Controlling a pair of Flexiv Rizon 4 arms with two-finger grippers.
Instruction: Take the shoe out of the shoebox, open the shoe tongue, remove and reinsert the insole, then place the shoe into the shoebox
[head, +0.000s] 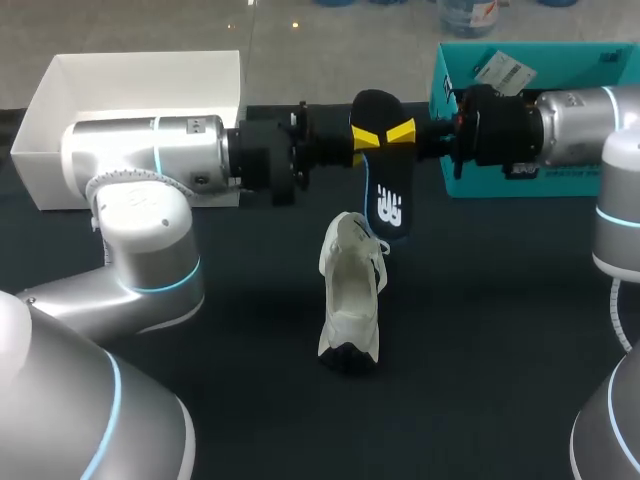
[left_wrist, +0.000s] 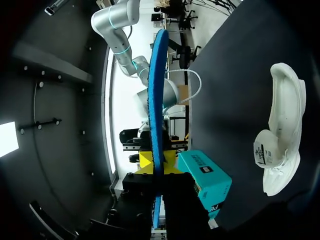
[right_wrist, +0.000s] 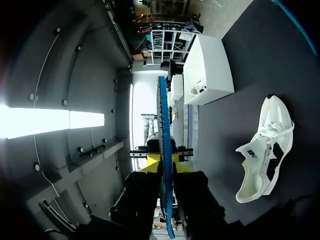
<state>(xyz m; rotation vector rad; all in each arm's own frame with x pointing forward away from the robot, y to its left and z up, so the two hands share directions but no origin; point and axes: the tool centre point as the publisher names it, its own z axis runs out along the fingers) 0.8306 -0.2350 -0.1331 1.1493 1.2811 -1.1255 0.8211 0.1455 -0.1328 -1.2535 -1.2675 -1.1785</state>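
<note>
Insole (head: 389, 203) held aloft, shoe (head: 350, 292) lying apart below.

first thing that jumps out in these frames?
The insole, held up over the middle of the table, with the left gripper and right gripper both shut on it from opposite sides. Just beneath it the white shoe lies on the dark table, outside both boxes: the white box back left, the teal box back right.
</note>
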